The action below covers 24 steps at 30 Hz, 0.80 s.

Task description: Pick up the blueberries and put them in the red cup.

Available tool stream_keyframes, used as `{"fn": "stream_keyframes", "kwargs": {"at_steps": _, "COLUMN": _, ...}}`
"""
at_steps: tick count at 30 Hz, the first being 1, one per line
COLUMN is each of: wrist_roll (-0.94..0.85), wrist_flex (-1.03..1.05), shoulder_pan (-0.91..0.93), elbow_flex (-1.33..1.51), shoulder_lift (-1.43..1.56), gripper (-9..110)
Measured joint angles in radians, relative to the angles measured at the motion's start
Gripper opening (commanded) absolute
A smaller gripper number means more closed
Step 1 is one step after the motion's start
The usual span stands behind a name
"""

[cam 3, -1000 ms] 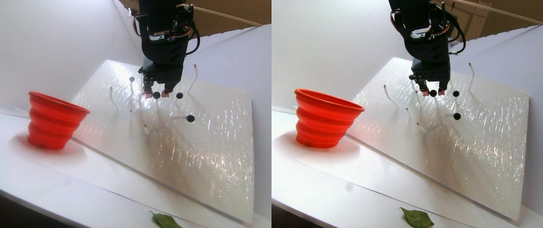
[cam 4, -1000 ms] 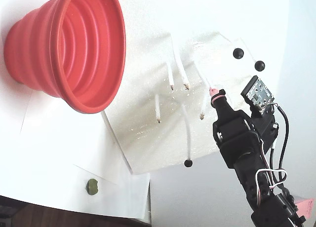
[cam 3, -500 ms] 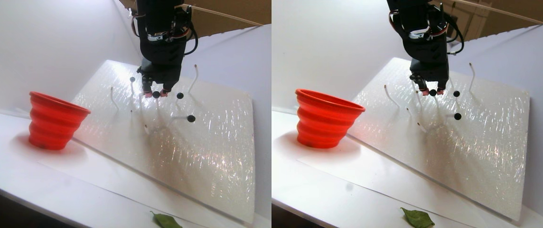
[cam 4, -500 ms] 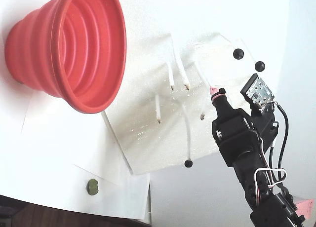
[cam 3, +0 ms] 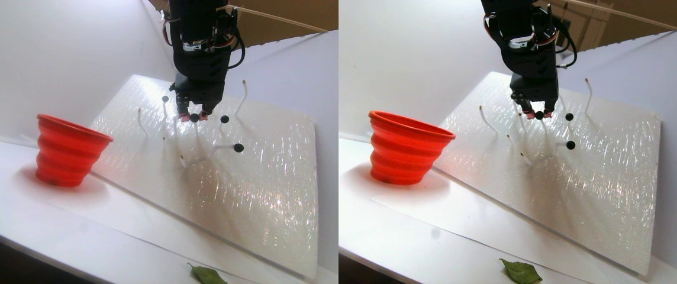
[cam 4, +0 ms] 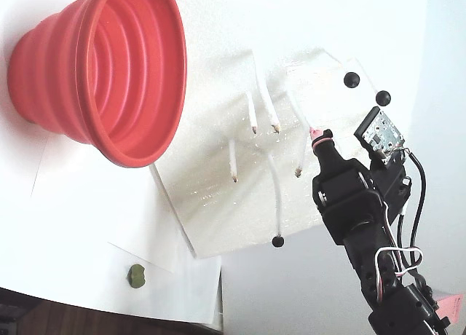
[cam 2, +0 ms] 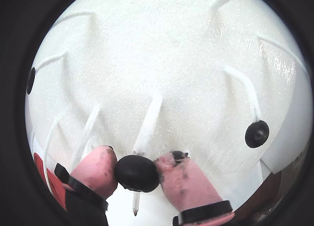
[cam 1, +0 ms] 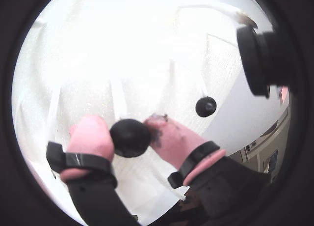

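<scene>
Far up the tilted white board [cam 3: 255, 177], my end effector [cam 2: 137, 174] pinches one blueberry [cam 2: 136, 173] at its widest across between pink fingertips [cam 2: 95, 169], a tiny, smooth, probably slippery ball on a thin stalk, well right of the red cup [cam 3: 69, 151].

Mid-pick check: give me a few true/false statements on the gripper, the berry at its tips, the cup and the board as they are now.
1. The gripper has a blueberry between its pink fingertips. True.
2. The red cup lies tipped over on the table. False: it stands upright.
3. Other berries sit on white stems on the board. True.
4. The gripper hangs over the cup. False: it is over the board, off to the cup's right in the stereo pair view.
5. A green leaf lies inside the cup. False: it lies on the table near the front edge.
</scene>
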Motion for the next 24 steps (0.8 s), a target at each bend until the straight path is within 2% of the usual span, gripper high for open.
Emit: {"fn": "stream_keyframes", "kwargs": {"at_steps": 24, "wrist_roll": 0.000, "wrist_flex": -0.031, "shoulder_pan": -0.026, "elbow_flex": 0.152, "shoulder_lift": 0.080, "gripper": 14}}
